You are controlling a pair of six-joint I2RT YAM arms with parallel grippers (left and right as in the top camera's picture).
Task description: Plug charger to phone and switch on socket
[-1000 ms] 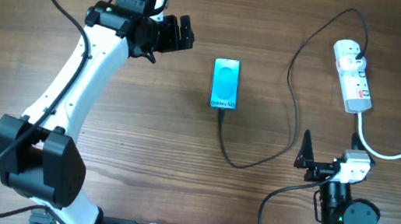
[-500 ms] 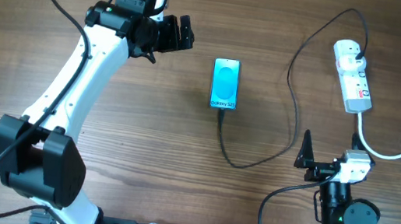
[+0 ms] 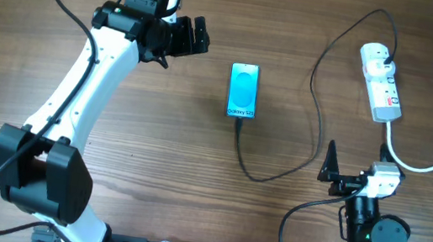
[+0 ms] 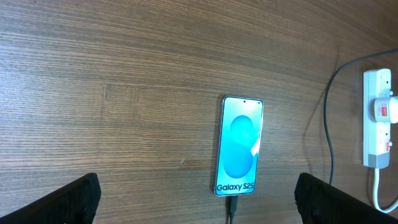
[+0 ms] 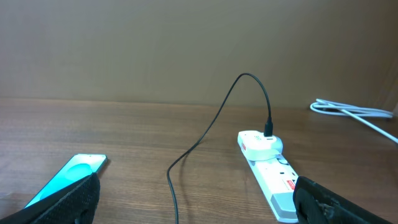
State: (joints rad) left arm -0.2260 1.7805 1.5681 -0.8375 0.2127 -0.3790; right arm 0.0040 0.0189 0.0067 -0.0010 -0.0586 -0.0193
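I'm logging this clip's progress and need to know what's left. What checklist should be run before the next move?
1. Charger plugged into phone: ok, the plug meets the phone's lower edge.
2. Charger's other end in the socket: ok, the cable enters the white adapter.
3. Socket switched on: cannot tell, the red switches are too small to read.
4. Left gripper free: ok, open, holding nothing, apart from the phone.
5. Right gripper free: ok, open, holding nothing, short of the socket.
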